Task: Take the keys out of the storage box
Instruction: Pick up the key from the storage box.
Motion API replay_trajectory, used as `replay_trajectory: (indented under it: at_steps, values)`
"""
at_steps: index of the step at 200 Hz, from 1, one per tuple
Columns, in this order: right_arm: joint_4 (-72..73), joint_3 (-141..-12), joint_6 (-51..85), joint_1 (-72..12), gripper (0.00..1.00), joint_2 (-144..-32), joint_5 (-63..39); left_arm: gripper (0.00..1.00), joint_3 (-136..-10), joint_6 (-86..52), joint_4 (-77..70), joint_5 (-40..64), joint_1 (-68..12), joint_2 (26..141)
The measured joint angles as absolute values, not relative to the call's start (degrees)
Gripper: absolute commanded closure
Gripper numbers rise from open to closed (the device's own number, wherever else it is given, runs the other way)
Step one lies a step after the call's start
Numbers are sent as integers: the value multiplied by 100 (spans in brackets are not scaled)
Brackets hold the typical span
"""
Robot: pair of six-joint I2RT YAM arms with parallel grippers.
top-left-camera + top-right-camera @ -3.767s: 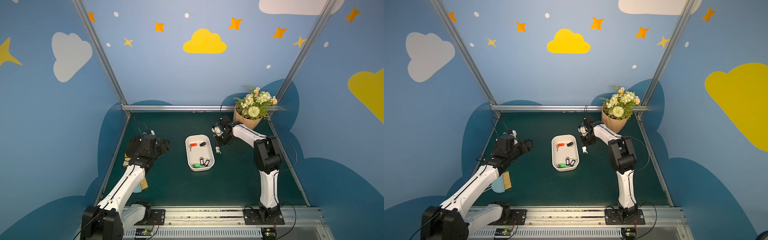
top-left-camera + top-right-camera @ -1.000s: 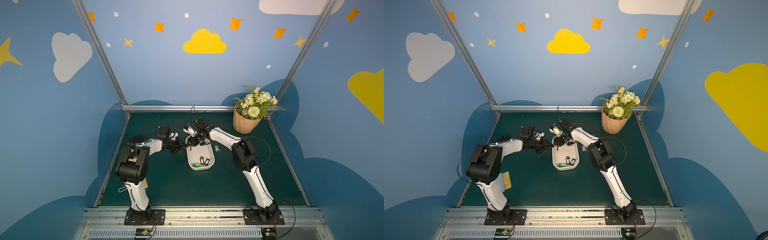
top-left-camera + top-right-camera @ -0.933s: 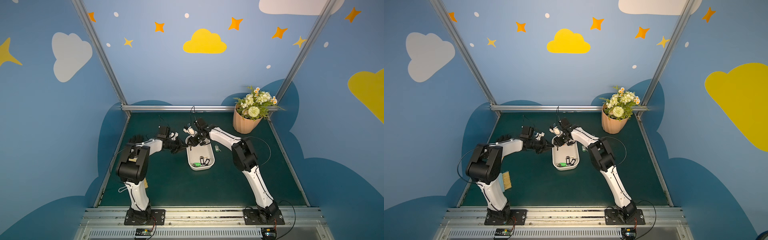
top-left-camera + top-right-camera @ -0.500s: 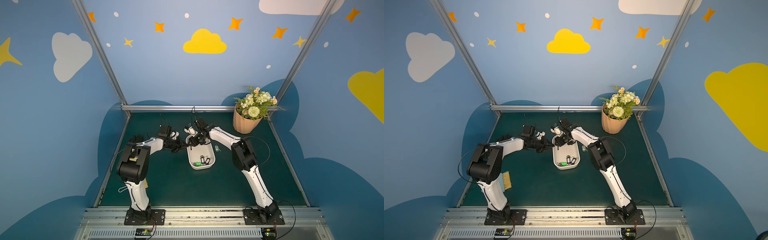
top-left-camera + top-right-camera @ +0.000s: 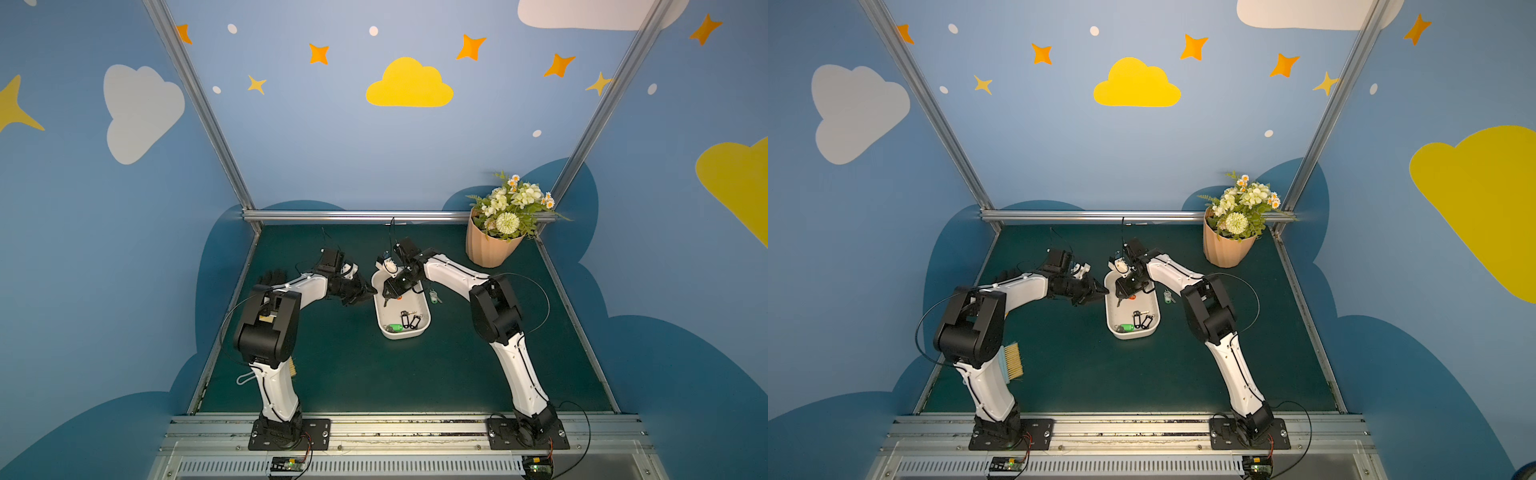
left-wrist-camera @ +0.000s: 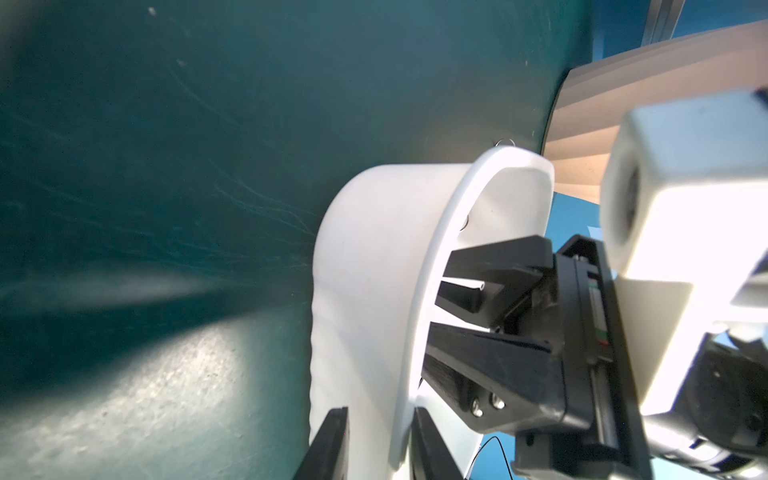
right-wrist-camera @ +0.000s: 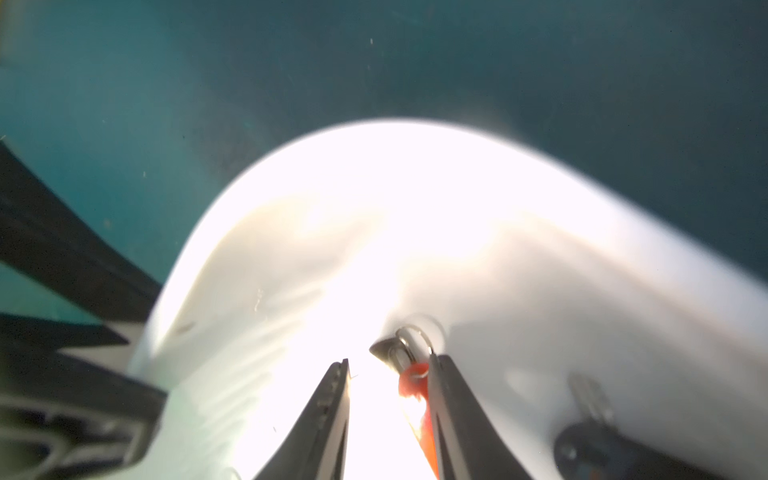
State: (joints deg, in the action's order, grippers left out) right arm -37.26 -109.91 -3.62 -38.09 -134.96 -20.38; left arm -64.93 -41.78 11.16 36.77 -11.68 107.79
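Found right gripper (image 7: 388,360) down in storage box (image 5: 402,335), centre of a top view, jaws apart, orange-tagged key (image 7: 412,384) against one finger, unpinched. Found left gripper (image 6: 378,415) astride box wall; cannot tell whether clamped. Risks: off-centre closure flicking key aside; unbraced box sliding.

Shallow white plastic storage box (image 5: 422,328); its inside washes out to glare around the right arm's black fingers (image 7: 328,415). Small silver metal keys (image 5: 409,319) on plastic tags: orange-red tag (image 7: 411,386) between the right fingers, green tag (image 5: 395,328) and two black tags (image 5: 414,322) at the box end away from them. Left arm's fingers (image 6: 328,444) black too. Worktop (image 5: 353,374) dark green, pale scuff streaks. Ribbed peach flower pot (image 5: 486,249), white-yellow blooms (image 5: 508,222). Blue walls (image 5: 332,158), yellow and white clouds (image 5: 409,85), orange stars (image 5: 471,46).
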Motion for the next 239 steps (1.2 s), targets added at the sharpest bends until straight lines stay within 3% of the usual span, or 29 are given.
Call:
replay_trajectory:
  at_steps: [60,239]
  values:
    - [-3802,-11024,-338,-3767,61,-13303,-1660,62,-6545,-4139,1210,3599,-1170,10755]
    - [-3931,-11349,-110,-3811,65,-13732,-1833,63,-6591,-4088,1332,3579,-1170,10746]
